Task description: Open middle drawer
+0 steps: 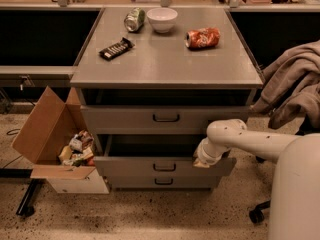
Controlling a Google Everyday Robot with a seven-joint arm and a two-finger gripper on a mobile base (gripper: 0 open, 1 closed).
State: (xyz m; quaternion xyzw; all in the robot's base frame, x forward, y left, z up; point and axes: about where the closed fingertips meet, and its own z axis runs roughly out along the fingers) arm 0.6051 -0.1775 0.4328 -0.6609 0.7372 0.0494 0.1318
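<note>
Tool sits at the right rim of the pulled-out middle drawer; its grip cannot be told. Three drawers stack to its left.

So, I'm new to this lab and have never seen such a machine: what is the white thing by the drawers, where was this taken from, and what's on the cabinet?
The white shape is a mobile robot's single arm; its bulky body fills the lower right corner. There is just one picture, looking down at the front of a grey cabinet; where the camera sits isn't known. The arm ends in a pincer, which is at the right end of the middle drawer, along its top edge. That drawer stands partway out, with a dark opening behind its front. Whether the pincer grips anything doesn't show. On the cabinet's top are a green can, a white bowl, an orange can on its side and a dark snack bar.
</note>
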